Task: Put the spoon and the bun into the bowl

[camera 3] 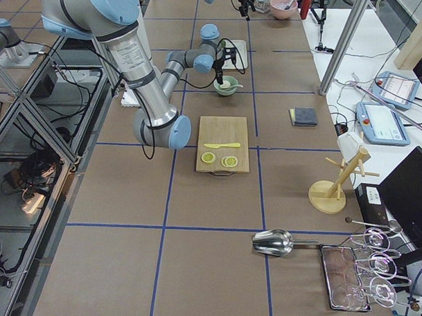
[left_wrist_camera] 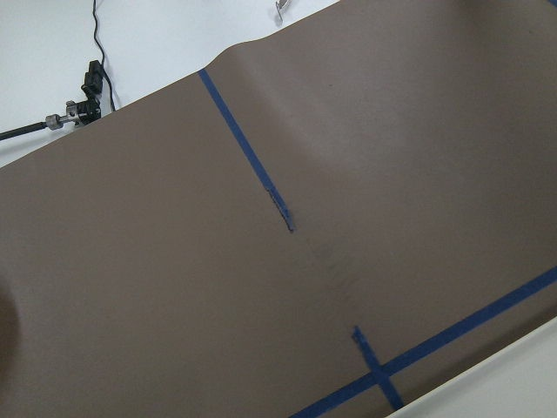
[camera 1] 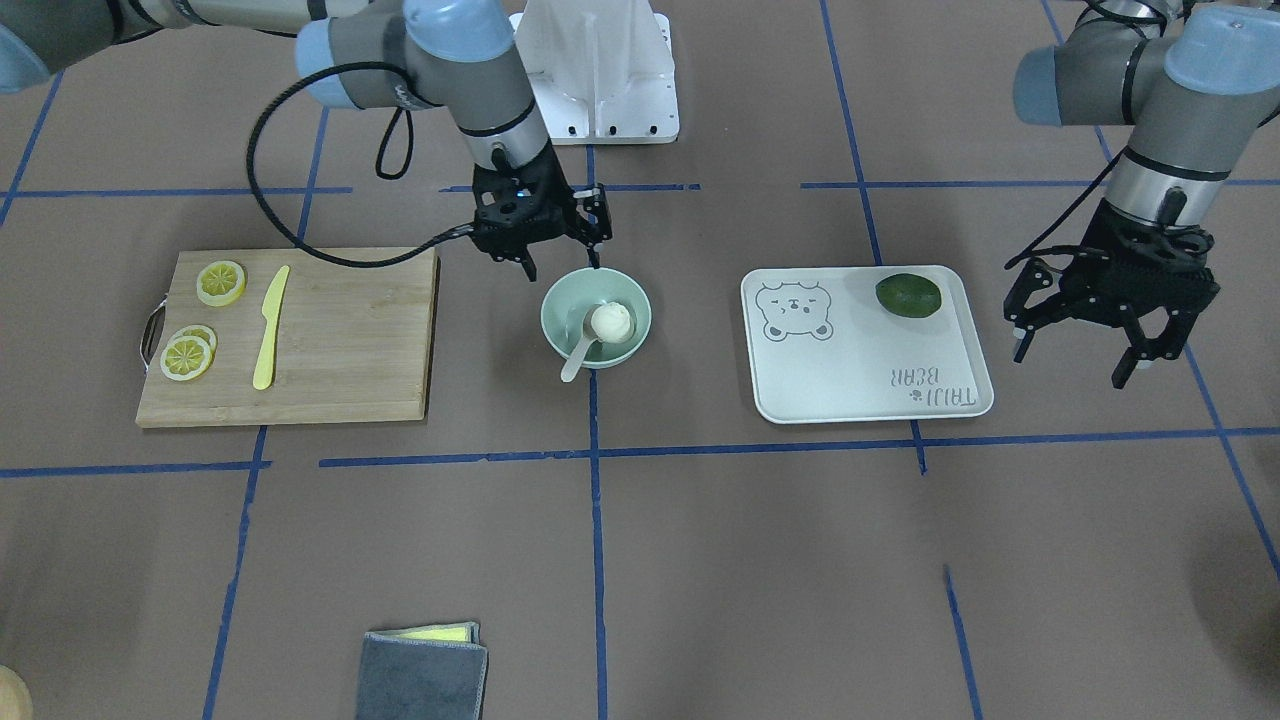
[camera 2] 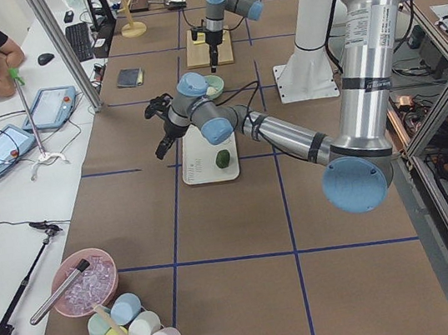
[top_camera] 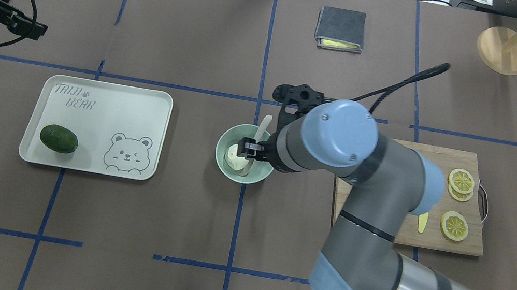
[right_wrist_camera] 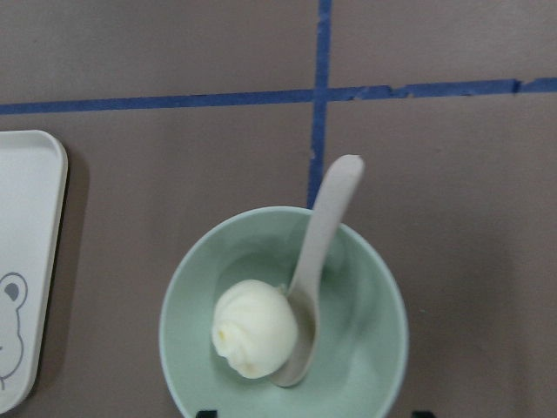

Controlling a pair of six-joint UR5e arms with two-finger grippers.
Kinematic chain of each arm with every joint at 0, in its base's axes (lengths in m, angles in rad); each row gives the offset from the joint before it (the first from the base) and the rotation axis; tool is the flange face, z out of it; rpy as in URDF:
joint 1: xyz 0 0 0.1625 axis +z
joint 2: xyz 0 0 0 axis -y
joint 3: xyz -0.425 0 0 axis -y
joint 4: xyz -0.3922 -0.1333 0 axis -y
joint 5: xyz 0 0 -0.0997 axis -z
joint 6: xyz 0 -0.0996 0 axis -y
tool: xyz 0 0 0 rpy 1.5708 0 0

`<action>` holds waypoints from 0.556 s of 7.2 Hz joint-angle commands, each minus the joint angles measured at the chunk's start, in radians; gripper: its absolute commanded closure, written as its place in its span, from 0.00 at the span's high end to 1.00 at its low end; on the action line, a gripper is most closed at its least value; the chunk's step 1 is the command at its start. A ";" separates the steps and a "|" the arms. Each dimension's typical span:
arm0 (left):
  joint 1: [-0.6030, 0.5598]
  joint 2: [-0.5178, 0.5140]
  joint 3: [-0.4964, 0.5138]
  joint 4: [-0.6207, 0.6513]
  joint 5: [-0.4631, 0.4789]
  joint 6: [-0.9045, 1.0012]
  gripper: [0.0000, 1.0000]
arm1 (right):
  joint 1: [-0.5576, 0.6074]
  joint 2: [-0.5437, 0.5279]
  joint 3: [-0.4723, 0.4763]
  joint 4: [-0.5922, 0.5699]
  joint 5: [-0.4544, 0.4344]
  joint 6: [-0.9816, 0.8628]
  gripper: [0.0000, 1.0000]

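The mint-green bowl (camera 1: 553, 305) stands at the table's middle. The white bun (camera 1: 611, 320) lies inside it. The pale spoon (camera 1: 579, 352) rests with its scoop in the bowl beside the bun and its handle over the rim. The right wrist view shows the bowl (right_wrist_camera: 365, 348), the bun (right_wrist_camera: 252, 326) and the spoon (right_wrist_camera: 326, 235) from directly above. My right gripper (camera 1: 562, 262) is open and empty, just above the bowl's robot-side rim. My left gripper (camera 1: 1072, 364) is open and empty, hovering beside the tray's outer edge, far from the bowl.
A wooden cutting board (camera 1: 340, 340) holds lemon slices (camera 1: 220, 283) and a yellow knife (camera 1: 270, 325). A pale tray (camera 1: 870, 370) holds a dark green fruit (camera 1: 908, 296). A folded grey cloth (camera 1: 420, 675) lies at the operators' edge.
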 commanded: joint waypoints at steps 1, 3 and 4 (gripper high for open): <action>-0.158 0.002 0.095 0.024 -0.129 0.196 1.00 | 0.199 -0.197 0.065 0.004 0.149 -0.171 1.00; -0.299 0.032 0.134 0.143 -0.304 0.434 1.00 | 0.440 -0.345 0.033 0.000 0.337 -0.521 1.00; -0.370 0.068 0.141 0.159 -0.429 0.486 1.00 | 0.579 -0.377 -0.018 -0.002 0.458 -0.642 1.00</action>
